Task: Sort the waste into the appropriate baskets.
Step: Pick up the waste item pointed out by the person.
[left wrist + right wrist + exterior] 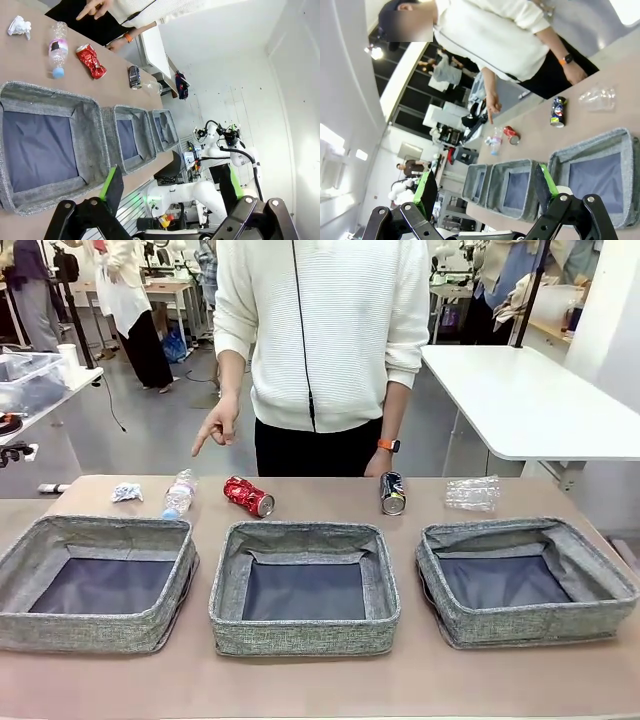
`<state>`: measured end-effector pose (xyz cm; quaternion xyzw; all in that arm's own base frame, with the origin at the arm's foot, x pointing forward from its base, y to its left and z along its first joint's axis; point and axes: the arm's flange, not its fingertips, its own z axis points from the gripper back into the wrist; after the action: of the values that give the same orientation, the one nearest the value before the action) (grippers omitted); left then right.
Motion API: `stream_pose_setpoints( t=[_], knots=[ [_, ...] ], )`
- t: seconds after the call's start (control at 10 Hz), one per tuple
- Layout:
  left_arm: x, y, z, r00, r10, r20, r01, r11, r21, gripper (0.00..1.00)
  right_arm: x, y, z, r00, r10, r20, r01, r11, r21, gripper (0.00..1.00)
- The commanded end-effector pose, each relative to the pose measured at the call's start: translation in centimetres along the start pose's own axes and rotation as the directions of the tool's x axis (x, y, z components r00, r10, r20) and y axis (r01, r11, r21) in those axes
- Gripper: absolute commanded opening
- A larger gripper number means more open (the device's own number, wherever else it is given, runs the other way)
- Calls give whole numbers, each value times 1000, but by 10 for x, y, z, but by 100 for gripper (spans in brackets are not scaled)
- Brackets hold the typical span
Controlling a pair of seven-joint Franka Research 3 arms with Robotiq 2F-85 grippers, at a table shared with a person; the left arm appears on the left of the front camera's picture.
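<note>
Left hand (171,182) wide open, empty; we judge it nearer the labelled bottle (56,50), lying beyond the left basket (90,130), cap probably toward us.

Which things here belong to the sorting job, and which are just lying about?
Job: paper wad, labelled bottle, red can, dark can, clear cup, left basket, middle basket, right basket.
Lying about: white side table, plastic box far left.

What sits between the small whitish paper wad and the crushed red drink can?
A clear plastic bottle with a purple label, lying between the paper wad and the red can, seen in the front view.
</note>
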<state>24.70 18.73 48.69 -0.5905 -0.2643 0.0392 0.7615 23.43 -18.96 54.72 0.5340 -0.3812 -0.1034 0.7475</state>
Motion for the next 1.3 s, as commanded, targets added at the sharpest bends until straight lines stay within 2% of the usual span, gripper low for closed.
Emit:
stream_pose_setpoints(
  t=[0.0, 0.3, 0.4, 0.5, 0.6, 0.7, 0.9, 1.0, 1.1, 1.2],
  knots=[
    [2, -1, 0, 1000, -24, 7, 24, 1000, -18, 100, 3, 1, -1, 1000, 29, 11, -29, 999, 12, 100],
    [0, 1, 0, 1000, -1, 0, 1, 1000, 0, 100, 3, 1, -1, 1000, 29, 11, -29, 999, 12, 100],
    [14, -19, -31, 997, -41, -68, 49, 993, 109, 100, 3, 1, -1, 1000, 29, 11, -29, 999, 12, 100],
    [37, -45, -79, 981, -81, -179, 114, 977, 182, 100, 3, 1, -1, 1000, 29, 11, -29, 999, 12, 100],
    [58, -65, -126, 950, -115, -289, 175, 966, 189, 100, 3, 1, -1, 1000, 29, 11, -29, 999, 12, 100],
    [75, -77, -175, 920, -119, -374, 224, 942, 252, 100, 3, 1, -1, 1000, 29, 11, -29, 999, 12, 100],
    [86, -76, -258, 854, -116, -507, 330, 874, 357, 100, 3, 1, -1, 1000, 29, 11, -29, 999, 12, 100],
    [92, -61, -289, 841, -152, -520, 441, 749, 494, 100, 3, 1, -1, 1000, 29, 11, -29, 999, 12, 100],
    [94, -48, -306, 795, -243, -556, 569, 617, 544, 100, 3, 1, -1, 1000, 29, 11, -29, 999, 12, 100],
    [96, -37, -307, 757, -264, -598, 629, 540, 559, 100, 3, 1, -1, 1000, 29, 11, -29, 999, 12, 100]
  ],
)
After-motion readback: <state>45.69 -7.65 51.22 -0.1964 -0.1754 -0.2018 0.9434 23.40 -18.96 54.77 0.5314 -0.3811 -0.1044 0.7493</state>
